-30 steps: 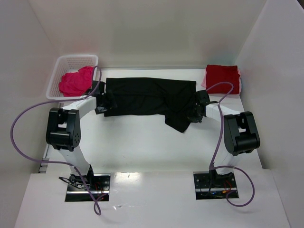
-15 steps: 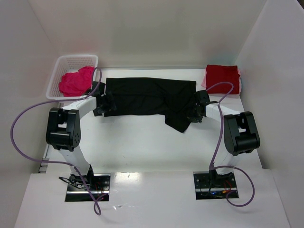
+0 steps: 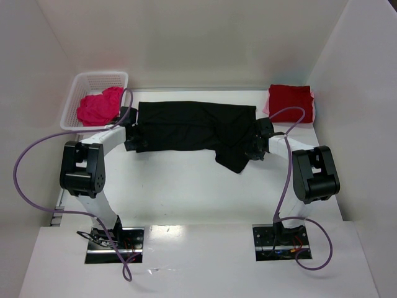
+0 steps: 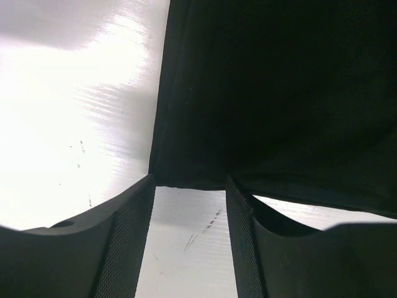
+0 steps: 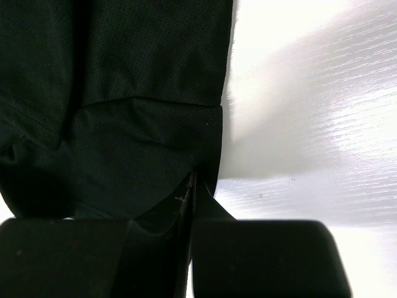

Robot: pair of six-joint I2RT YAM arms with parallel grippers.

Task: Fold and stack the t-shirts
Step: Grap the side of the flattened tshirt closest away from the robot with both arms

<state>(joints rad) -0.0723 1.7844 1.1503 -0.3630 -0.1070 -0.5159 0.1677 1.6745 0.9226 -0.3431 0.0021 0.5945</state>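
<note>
The black t-shirt (image 3: 192, 124) lies spread sideways across the back of the table, with a flap hanging toward the front at its right end. My left gripper (image 3: 132, 143) is at the shirt's near-left corner. In the left wrist view the gripper (image 4: 189, 183) is open, with bare table between the fingers (image 4: 127, 236) and the shirt's hem (image 4: 279, 93) just past the tips. My right gripper (image 3: 253, 149) is shut on the shirt's right edge (image 5: 124, 93), the cloth pinched at the gripper's tips (image 5: 193, 180). The dark red t-shirt (image 3: 289, 99) lies folded at the back right. The magenta-pink t-shirt (image 3: 98, 105) is bunched in the basket.
The white mesh basket (image 3: 99, 77) stands at the back left, beside the left arm. White walls close in the table on the left, back and right. Purple cables loop out from both arms.
My left gripper has shifted slightly at the shirt's near-left corner. The shirt and the right arm look unchanged.
</note>
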